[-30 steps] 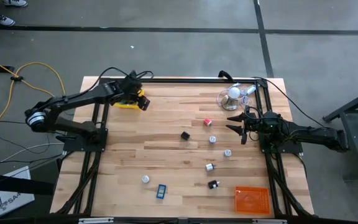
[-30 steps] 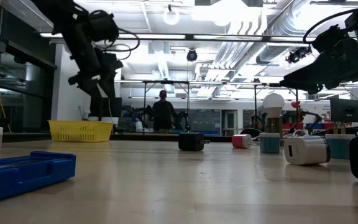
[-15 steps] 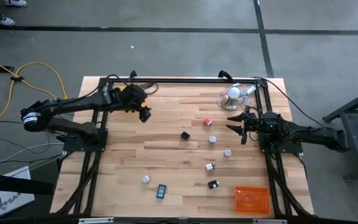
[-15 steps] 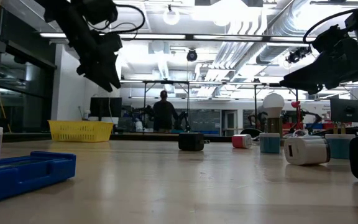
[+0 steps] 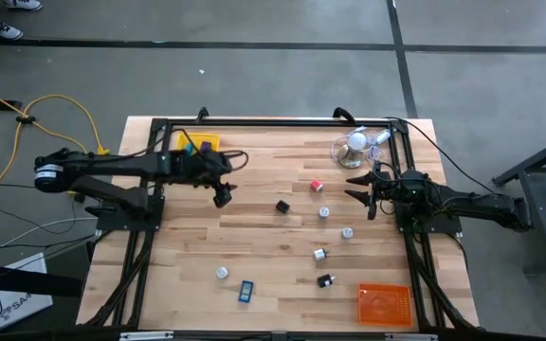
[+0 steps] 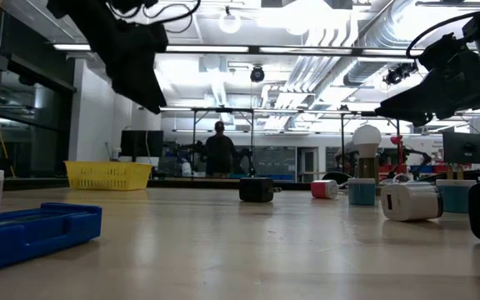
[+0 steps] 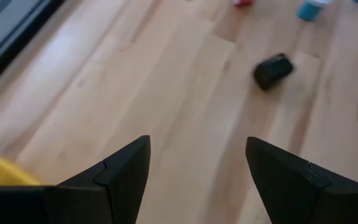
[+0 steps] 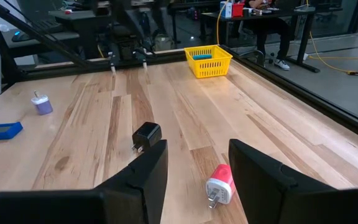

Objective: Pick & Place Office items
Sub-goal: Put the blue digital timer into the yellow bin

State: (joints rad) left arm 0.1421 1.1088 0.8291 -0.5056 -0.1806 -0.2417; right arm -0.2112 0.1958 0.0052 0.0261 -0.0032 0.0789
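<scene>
Small office items lie scattered on the wooden table: a black block (image 5: 282,206) (image 7: 272,70), a red bit (image 5: 317,186) (image 8: 219,185), teal and silver-white bits (image 5: 323,212) (image 5: 347,231) (image 5: 319,254), a black bit (image 5: 325,279), a silver bit (image 5: 222,273) and a blue block (image 5: 245,290). My left gripper (image 5: 222,197) (image 7: 197,162) hangs open above bare wood, left of the black block, with nothing between its fingers. My right gripper (image 5: 361,186) (image 8: 197,168) waits open at the right side, right of the red bit.
A yellow tray (image 5: 197,142) (image 8: 209,60) stands at the far left. An orange tray (image 5: 384,304) lies at the near right corner. A white ball-shaped object with a clear tangle (image 5: 356,142) sits at the far right. A black frame (image 5: 273,122) borders the table.
My left gripper has swung away from over the yellow tray toward the table's near edge and middle, rolling as it went. It has stayed open. It now hangs over bare wood left of the black block.
</scene>
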